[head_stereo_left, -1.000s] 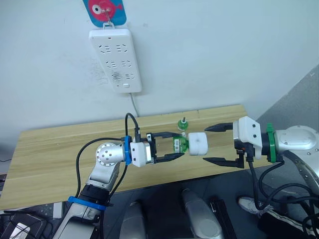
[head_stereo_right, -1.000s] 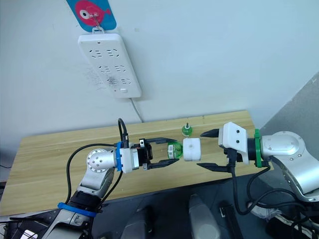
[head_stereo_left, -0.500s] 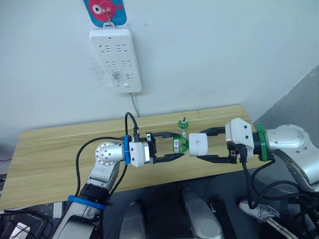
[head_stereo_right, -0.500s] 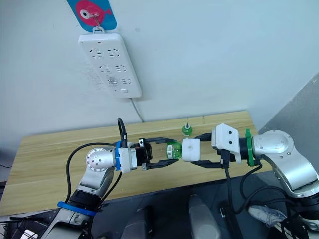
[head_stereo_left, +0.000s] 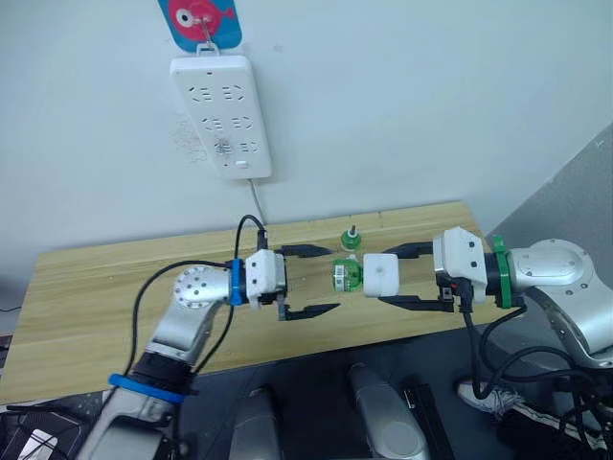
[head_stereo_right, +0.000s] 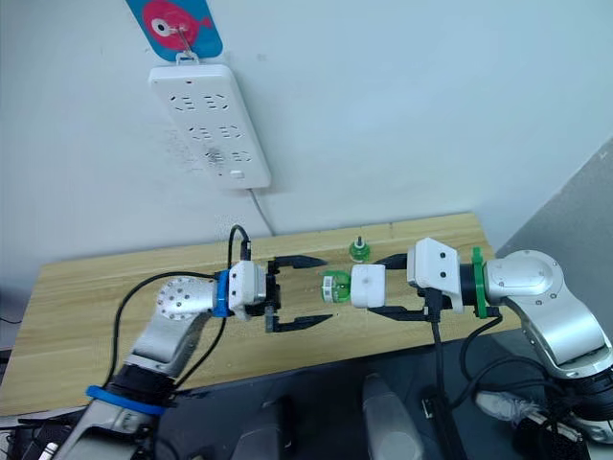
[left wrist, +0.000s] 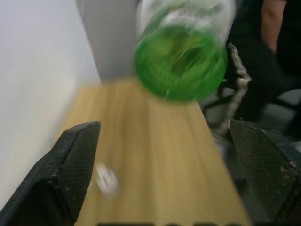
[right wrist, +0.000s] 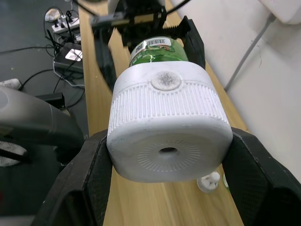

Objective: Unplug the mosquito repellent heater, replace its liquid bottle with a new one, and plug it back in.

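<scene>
My right gripper (head_stereo_left: 400, 278) is pinching the mosquito repellent heater (head_stereo_left: 381, 276), one black finger pressed to each side of its white ribbed body. That forearm reaches in level from the right, above the front edge of the wooden table (head_stereo_left: 96, 287) near its right end, holding the heater in the air. The green liquid bottle (head_stereo_left: 347, 275) sticks out of the heater's far end, pointing toward my other arm; in the right wrist view its barcode label sits just past the white shell.

My left gripper (head_stereo_left: 313, 280) is spread wide, its two fingers well apart and touching nothing. It faces the bottle's green base from just beside it, a small gap between fingertips and bottle. That arm bends at the elbow and stretches level over the table's front edge, wrist pointing right.

A second green bottle (head_stereo_left: 351, 238) stands upright near the table's back edge, behind the heater. On the wall above hangs a white power strip (head_stereo_left: 221, 117), its cord dropping to the table.
</scene>
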### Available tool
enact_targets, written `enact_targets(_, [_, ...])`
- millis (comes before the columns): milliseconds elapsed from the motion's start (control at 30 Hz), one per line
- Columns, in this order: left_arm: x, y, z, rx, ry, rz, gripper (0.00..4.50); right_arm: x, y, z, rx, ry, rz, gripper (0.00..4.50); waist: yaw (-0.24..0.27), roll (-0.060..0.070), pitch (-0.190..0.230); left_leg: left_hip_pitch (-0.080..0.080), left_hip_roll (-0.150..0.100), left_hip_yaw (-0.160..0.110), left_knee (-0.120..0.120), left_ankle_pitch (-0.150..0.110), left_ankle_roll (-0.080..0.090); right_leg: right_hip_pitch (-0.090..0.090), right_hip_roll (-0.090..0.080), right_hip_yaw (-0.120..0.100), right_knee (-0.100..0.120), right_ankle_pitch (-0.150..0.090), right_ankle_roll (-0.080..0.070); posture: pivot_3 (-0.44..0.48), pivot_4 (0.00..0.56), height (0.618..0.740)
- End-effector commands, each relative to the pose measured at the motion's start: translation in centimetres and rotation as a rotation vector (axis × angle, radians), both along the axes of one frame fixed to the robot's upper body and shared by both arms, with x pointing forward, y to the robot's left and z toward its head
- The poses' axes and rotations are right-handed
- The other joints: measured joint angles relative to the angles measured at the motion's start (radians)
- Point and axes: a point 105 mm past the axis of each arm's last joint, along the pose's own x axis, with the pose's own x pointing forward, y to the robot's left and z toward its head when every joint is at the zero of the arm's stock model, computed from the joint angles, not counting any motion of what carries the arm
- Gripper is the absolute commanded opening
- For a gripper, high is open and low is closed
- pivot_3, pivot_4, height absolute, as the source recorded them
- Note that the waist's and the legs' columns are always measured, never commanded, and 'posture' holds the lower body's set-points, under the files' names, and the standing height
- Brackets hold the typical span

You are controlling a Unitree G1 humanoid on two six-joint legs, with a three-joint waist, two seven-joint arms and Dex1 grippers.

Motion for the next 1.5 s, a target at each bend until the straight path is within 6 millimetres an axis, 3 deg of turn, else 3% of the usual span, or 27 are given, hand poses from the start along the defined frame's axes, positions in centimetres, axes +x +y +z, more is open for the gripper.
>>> enact_targets(33, [-1.8,-0.5,1.1,0.035,0.321,-0.045,4.5,-0.1,0.2,0.5,-0.109,-0.176,0.099,2.95,0.0,0.0,0.0,0.0,0.0,0.0,0.0,0.0,0.0,0.0,0.0,0.0,0.0,0.0,0.0,-0.26,0.287,0.74])
enact_targets(233, [-2.1,-2.2,3.0,0.007,0.575,-0.036,4.5,0.6,1.2,0.5,-0.249,-0.387,0.26,2.95,-0.001,0.0,0.0,0.0,0.0,0.0,0.0,0.0,0.0,0.0,0.0,-0.001,-0.001,0.0,0.0,-0.267,0.286,0.74])
enact_targets(700, [-2.9,-4.0,2.3,0.088,0.6,-0.121,4.5,0.4,2.8,0.5,-0.264,-0.47,0.442,2.95,0.0,0.0,0.0,0.0,0.0,-0.001,0.001,0.0,0.0,0.0,0.0,-0.001,0.001,0.0,0.0,-0.277,0.288,0.74])
enact_targets(800, [-2.9,-4.2,2.4,0.08,0.608,-0.128,3.9,0.2,3.1,0.6,-0.255,-0.473,0.462,2.95,0.0,0.0,0.0,0.0,0.0,-0.001,0.002,0.0,0.0,0.0,0.0,-0.001,0.002,0.0,0.0,-0.277,0.289,0.74])
enact_targets(967, [-3.3,-4.1,2.0,0.105,0.625,-0.149,2.35,0.0,3.6,0.8,-0.239,-0.479,0.481,2.95,0.0,0.0,0.0,0.001,-0.001,-0.002,0.003,0.0,0.0,0.0,0.0,-0.001,0.007,0.0,-0.001,-0.282,0.293,0.74])
enact_targets(1233, [-3.6,-4.1,1.4,0.114,0.629,-0.145,2.28,-0.7,3.2,0.6,-0.238,-0.436,0.5,2.95,-0.001,0.0,0.0,0.002,-0.001,-0.002,0.005,0.0,0.0,-0.001,0.001,-0.001,0.011,-0.001,-0.001,-0.287,0.298,0.74])
enact_targets(1367, [-3.5,-4.0,1.0,0.1,0.623,-0.12,2.28,0.3,2.1,0.8,-0.265,-0.467,0.446,4.39,-0.001,0.0,0.0,0.002,-0.001,-0.002,0.005,0.0,0.0,-0.001,0.001,-0.001,0.011,-0.001,-0.001,-0.295,0.299,0.74])
enact_targets(1500, [-3.6,-4.0,0.7,0.055,0.649,-0.097,2.28,1.4,0.3,0.9,-0.325,-0.563,0.413,4.5,-0.004,0.0,0.001,0.002,-0.001,-0.001,0.005,0.0,0.0,-0.001,0.001,0.0,0.011,-0.001,-0.001,-0.3,0.302,0.74])
